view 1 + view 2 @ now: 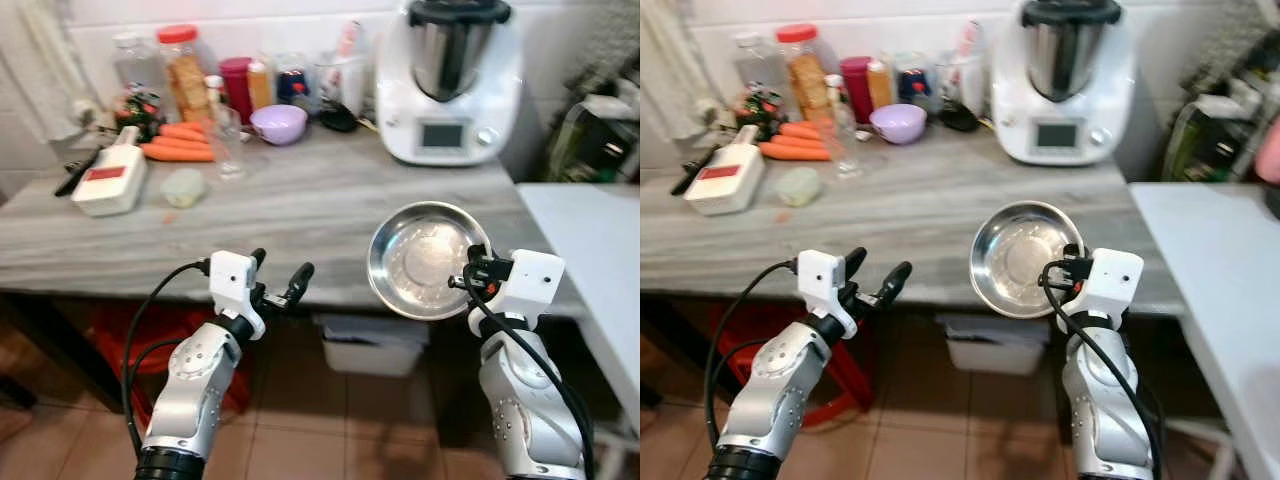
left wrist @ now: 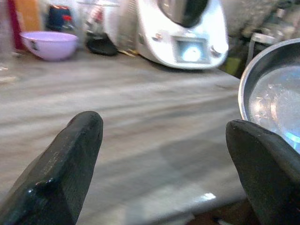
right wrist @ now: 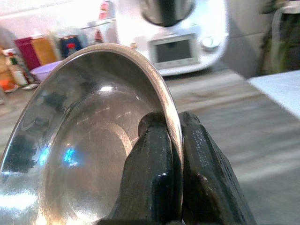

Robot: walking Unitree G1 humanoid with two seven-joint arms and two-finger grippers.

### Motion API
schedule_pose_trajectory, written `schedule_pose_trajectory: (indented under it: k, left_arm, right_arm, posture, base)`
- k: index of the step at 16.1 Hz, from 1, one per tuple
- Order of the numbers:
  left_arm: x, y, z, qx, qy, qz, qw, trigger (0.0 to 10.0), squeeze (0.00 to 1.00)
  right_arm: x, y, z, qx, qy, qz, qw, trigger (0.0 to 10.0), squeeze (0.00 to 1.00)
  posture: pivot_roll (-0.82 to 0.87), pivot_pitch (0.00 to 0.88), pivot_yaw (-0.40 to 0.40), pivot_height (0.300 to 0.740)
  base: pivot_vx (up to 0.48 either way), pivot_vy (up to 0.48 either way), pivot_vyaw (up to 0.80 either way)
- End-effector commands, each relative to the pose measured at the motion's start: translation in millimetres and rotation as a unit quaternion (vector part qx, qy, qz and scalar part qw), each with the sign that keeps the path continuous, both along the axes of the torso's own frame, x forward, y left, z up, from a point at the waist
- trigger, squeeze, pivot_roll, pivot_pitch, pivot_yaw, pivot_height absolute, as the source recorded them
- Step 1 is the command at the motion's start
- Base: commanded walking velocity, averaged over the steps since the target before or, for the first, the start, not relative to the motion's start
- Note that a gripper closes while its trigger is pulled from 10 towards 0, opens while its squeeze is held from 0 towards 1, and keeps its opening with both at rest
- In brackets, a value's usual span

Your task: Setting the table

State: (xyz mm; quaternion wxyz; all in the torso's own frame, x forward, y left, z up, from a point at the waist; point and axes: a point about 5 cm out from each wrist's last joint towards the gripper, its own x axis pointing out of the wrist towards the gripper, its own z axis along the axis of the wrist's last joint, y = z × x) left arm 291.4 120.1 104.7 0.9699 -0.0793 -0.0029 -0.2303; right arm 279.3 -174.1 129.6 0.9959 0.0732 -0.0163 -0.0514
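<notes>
Nearest you, low in the frame, both arms are raised in front of the bench edge. Your right gripper (image 1: pixel 468 281), at lower right, has its jaws clamped on the rim of the steel bowl (image 1: pixel 425 259); the right wrist view shows one finger inside the rim and one outside, pinching the thin wall. The bowl is tipped up on edge, its hollow facing you, and it hangs over the front lip of the bench (image 1: pixel 330 210) rather than resting on it. Your left gripper (image 1: pixel 281 279), at lower centre-left, holds nothing, its jaws standing apart; the bowl lies off to its right, apart from it. So the right arm already has the piece, and what matters for the coming move is the white table (image 1: pixel 590 240) at the right edge of the frame, just beside the right arm: I judge the bowl goes that way, and it will need levelling before you set it down. Further back on the bench, at upper left, sit a white grater (image 1: pixel 110 178), carrots (image 1: pixel 178 142) and a lilac bowl (image 1: pixel 278 123), with a white kitchen machine (image 1: pixel 448 82) at upper centre-right.
</notes>
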Motion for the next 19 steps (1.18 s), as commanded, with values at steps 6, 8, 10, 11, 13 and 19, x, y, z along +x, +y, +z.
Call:
schedule_pose_trajectory:
  k: [6,8,10,11,13,19]
  left_arm:
    - [0.8,13.6,2.4,0.012,-0.003,0.027,1.0,10.0,0.0]
    - [0.7,15.7,2.9,0.014,-0.004,0.031,0.999,10.0,0.0]
    - [0.0,23.4,3.8,0.023,-0.008,0.053,0.998,10.0,0.0]
    - [-0.7,24.9,3.7,0.028,-0.011,0.054,0.998,10.0,0.0]
    - [-4.0,29.8,0.7,0.036,-0.007,0.057,0.998,10.0,0.0]
    - [-18.0,50.6,-17.7,0.092,0.016,0.046,0.995,10.0,0.0]
  right_arm:
    - [3.7,5.0,-2.5,0.013,0.015,-0.006,1.0,10.0,0.0]
    - [5.0,6.7,-3.7,0.0,0.021,-0.002,1.0,10.0,0.0]
    - [7.1,11.9,-3.1,0.0,0.009,0.017,1.0,10.0,0.0]
    - [7.4,12.6,-2.7,0.001,0.006,0.023,1.0,10.0,0.0]
    - [8.4,11.6,-3.6,-0.007,0.003,0.02,1.0,10.0,0.0]
    - [39.7,19.4,-8.4,0.093,0.051,0.039,0.994,10.0,0.0]
  posture:
    - [0.01,0.0,0.048,0.74]
    - [0.01,0.0,0.051,0.74]
    - [0.01,0.0,0.057,0.74]
    - [0.01,0.0,0.06,0.74]
    - [0.01,0.0,0.066,0.74]
    - [0.03,0.0,0.067,0.74]
  base:
    - [0.232,0.0,0.0]
    - [0.0,0.0,0.0]
    - [0.0,0.0,0.0]
    - [0.0,0.0,0.0]
    - [0.0,0.0,0.0]
    - [0.0,0.0,0.0]
